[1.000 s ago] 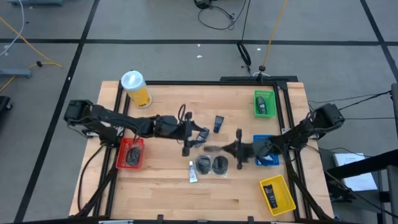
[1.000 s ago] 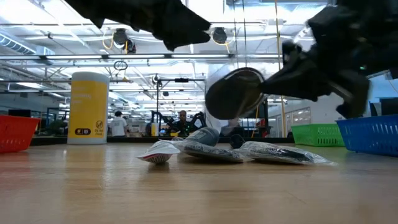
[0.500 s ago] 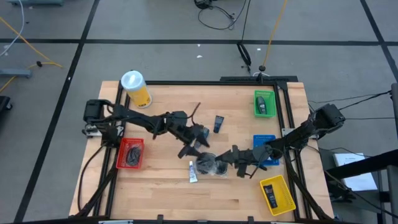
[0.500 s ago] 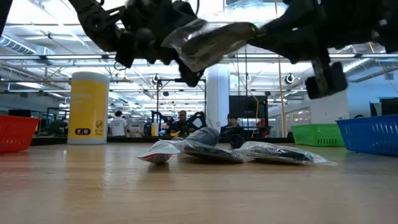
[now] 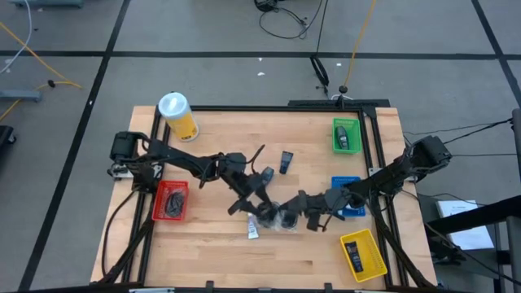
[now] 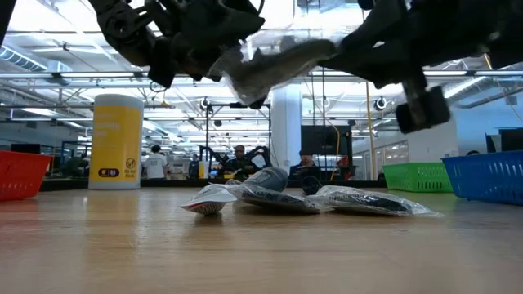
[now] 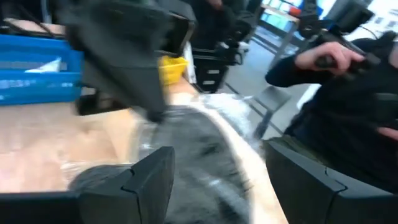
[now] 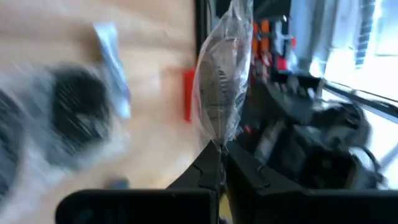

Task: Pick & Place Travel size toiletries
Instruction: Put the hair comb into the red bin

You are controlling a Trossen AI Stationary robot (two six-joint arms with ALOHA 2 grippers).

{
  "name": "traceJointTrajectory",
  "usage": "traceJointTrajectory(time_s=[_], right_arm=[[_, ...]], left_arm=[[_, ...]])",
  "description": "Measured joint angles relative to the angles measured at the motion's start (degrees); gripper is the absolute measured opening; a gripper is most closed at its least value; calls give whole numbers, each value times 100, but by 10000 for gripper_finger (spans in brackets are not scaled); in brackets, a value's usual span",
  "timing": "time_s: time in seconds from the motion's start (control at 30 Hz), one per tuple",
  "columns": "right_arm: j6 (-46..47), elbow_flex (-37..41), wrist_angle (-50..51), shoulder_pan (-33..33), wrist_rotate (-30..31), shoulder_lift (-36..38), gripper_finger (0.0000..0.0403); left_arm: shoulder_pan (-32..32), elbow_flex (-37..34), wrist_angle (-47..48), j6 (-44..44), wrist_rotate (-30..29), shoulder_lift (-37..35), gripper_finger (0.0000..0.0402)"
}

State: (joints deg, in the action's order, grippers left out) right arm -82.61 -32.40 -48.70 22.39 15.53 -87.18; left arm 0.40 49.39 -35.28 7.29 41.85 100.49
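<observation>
Packet [image 6: 278, 64] is pinched mid-air by right gripper [image 8: 219, 155]; left gripper [image 7: 214, 180] is spread beside it, above table [image 5: 326, 252].

Bright overhead ceiling lighting, window glare in right wrist view; both wrist views motion-blurred.

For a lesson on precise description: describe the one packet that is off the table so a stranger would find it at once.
Start at the wooden table, then go to its middle, where both arms meet. The packet hangs there, pinched by the right end effector. Unlike the packets on the table, it is airborne.
</observation>
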Motion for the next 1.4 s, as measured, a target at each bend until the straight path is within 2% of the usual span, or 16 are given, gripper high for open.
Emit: traceJointTrajectory(time_s=[0.13,0.37,0.57,0.83,1.07,1.23,1.4], right_arm=[[276,0,251,57,-517,0,3],[-438,0,-78,-90,-630,2,2],[-927,0,-82,-430,-989,1,2],[-1395,0,-294,-906,-1406,2,5],[-1255,0,-232,-1274,-1585,2,7],[-854,0,-157,-1342,-1600,2,11],[47,-2,-150,-1344,-1553,2,41]], left_arm=[[174,0,-57,59,115,-4,268],[219,0,187,225,204,39,332],[210,0,263,425,172,39,338],[221,0,384,551,159,39,304],[221,0,366,483,159,39,266],[255,0,366,361,137,39,201],[436,-2,384,418,139,28,112]])
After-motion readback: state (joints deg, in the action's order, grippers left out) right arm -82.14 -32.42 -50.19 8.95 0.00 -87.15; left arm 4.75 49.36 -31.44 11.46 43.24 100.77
